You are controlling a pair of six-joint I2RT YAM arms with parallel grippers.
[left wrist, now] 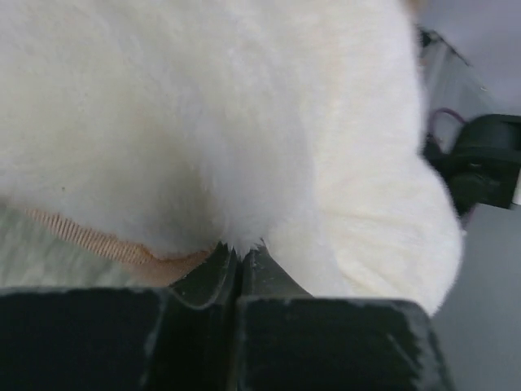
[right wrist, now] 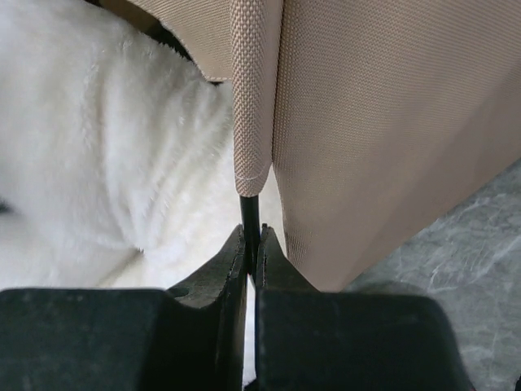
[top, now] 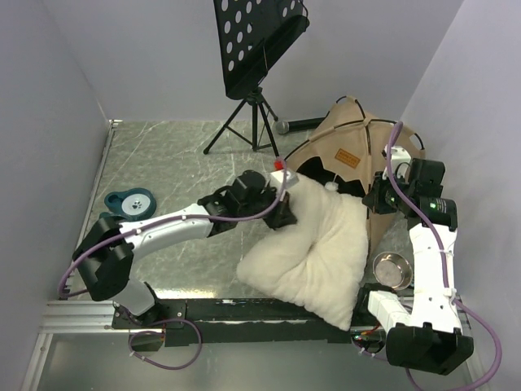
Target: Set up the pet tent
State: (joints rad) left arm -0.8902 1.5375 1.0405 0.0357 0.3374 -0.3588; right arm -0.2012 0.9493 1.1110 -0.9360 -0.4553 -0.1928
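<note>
The tan pet tent (top: 350, 142) stands at the back right, with a label patch and black pole trim. A cream-white pillow (top: 313, 244) lies in front of its opening, one end reaching into it. My left gripper (top: 285, 213) is shut against the pillow's fluffy edge, seen in the left wrist view (left wrist: 240, 248). My right gripper (top: 376, 199) is shut on a thin black tent pole (right wrist: 249, 213) that comes out of a tan fabric sleeve (right wrist: 254, 98), beside the tent wall (right wrist: 383, 122). The pillow (right wrist: 106, 147) lies to the left of it.
A black music stand on a tripod (top: 252, 65) stands at the back, with a microphone (top: 297, 125) beside the tent. A teal tape dispenser (top: 130, 202) lies at the left. A steel bowl (top: 391, 269) sits near my right arm. Walls close in on both sides.
</note>
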